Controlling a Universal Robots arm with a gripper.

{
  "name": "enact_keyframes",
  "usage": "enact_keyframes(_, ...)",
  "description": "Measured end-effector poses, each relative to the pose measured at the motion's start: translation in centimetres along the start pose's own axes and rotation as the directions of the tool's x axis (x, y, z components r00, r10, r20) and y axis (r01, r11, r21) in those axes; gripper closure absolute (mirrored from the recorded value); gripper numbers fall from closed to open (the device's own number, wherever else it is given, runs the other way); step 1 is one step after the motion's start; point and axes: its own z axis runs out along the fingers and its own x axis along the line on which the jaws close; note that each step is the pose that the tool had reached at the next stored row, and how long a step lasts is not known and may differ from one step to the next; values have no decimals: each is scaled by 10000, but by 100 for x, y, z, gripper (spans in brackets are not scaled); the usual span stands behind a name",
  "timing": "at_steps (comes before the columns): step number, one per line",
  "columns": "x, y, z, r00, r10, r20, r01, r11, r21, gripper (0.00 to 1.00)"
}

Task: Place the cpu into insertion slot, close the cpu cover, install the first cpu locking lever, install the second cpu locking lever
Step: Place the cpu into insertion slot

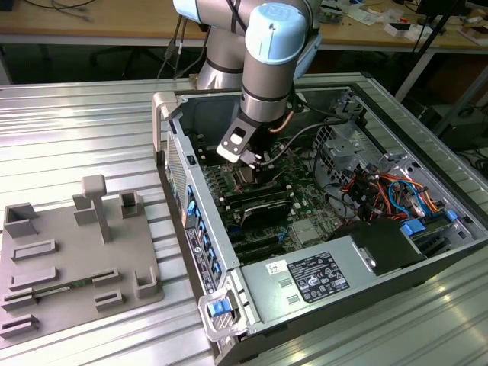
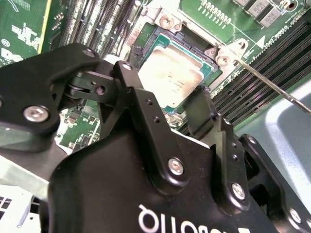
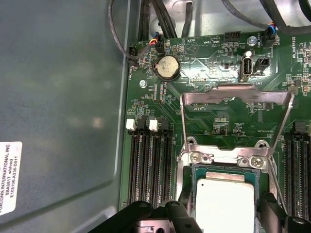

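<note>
The cpu (image 3: 224, 201) lies flat in the insertion slot (image 3: 188, 170) on the green motherboard (image 3: 146, 97). Its pale metal top also shows in the second wrist view, cpu (image 2: 170, 73). My gripper (image 3: 226, 208) hangs just above it, open, with one black finger (image 3: 184, 196) on each side and a thin gap to the chip's edges. The cpu cover (image 3: 237, 93) stands raised on its hinge behind the slot. A thin locking lever (image 2: 272, 83) sticks out from the slot's corner, unlatched. In the exterior view the gripper (image 1: 248, 164) is down inside the computer case (image 1: 305, 282).
Long black memory slots (image 3: 146, 165) run along both sides of the socket. A coin battery (image 3: 167, 66) and cable plugs sit beyond the cover. The case holds a power supply (image 1: 320, 278) and bundled wires (image 1: 381, 191). A grey fixture plate (image 1: 69, 252) lies outside the case.
</note>
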Motion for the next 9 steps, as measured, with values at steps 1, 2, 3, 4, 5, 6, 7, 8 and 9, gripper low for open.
enact_keyframes(1,0,0,0,10000,0,1,0,10000,0,31)
enact_keyframes(2,0,0,-1,10000,0,1,0,10000,2,31)
enact_keyframes(3,-1,0,-1,10000,0,0,0,10000,2,31)
enact_keyframes(4,-1,0,-5,10000,0,1,0,10000,3,31)
enact_keyframes(5,-1,2,-22,10000,0,1,0,10000,3,31)
enact_keyframes(6,-1,5,-41,10000,1,1,-1,10000,2,31)
enact_keyframes(7,-1,7,-60,10000,0,2,0,10000,4,31)
enact_keyframes(8,0,9,-79,10000,0,0,0,10000,2,31)
enact_keyframes(9,0,11,-89,10000,0,1,0,10000,2,31)
